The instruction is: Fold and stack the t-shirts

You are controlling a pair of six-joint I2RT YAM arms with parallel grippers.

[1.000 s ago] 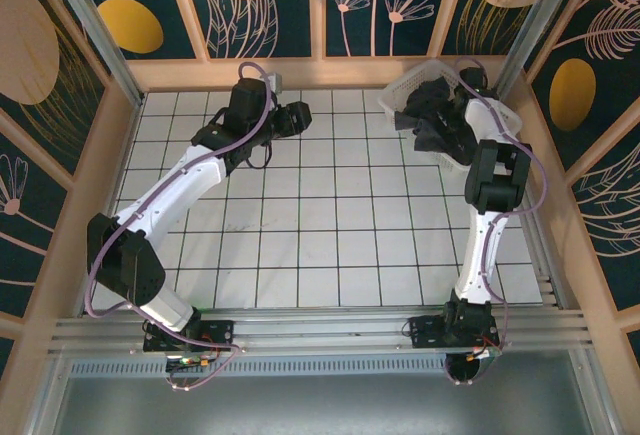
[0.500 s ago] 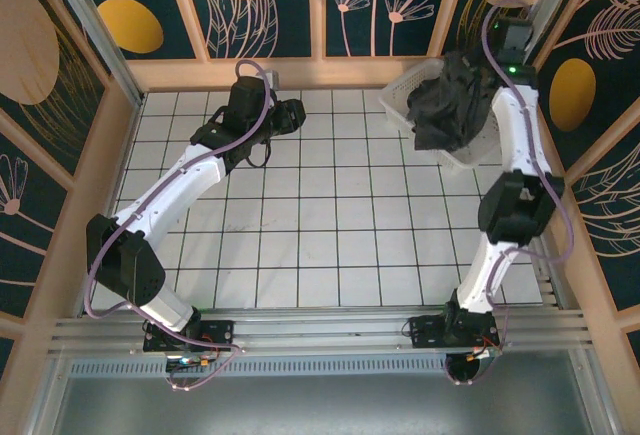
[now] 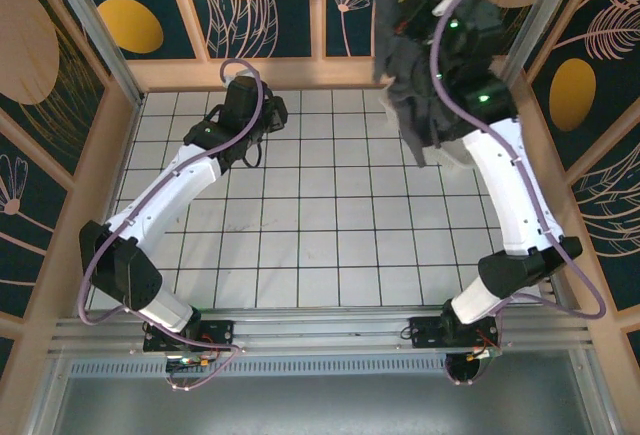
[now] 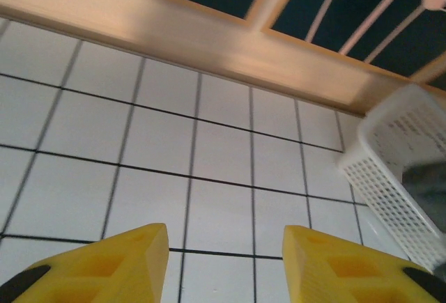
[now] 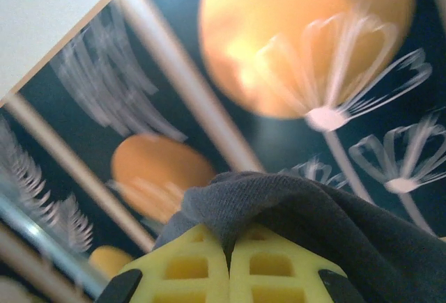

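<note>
Where the white tiled table [image 3: 300, 245] meets its far edge, left of the middle, the left gripper [image 4: 224, 247] is held well above the tiles on its white arm [image 3: 170, 195], which is stretched out from the near left corner. In the left wrist view, its two yellow ridged fingers [image 4: 118, 265] are seen standing well apart, with only bare tile between them and nothing gripped. Beyond them, the pale wooden rim [image 4: 174, 38] of the far edge is seen. A white plastic lattice basket [image 4: 397, 177] is seen standing on the tiles by the far right corner. A blurred grey patch is visible at its right side, but what it is cannot be told.

Further right, the right gripper [image 5: 230, 265] is carried high above the far right corner of the table, in front of the dark teal wall panel painted with orange circles and pale flowers [image 3: 350, 5]. Its yellow fingers are pressed fully together, and a fold of a dark charcoal soft-fabric t-shirt [image 3: 405, 95] is pinched between them. The fabric is draped over the fingertips in the right wrist view. From above, the shirt is seen hanging bunched from the gripper, clear of the tiles, over the far right part of the table.
</note>
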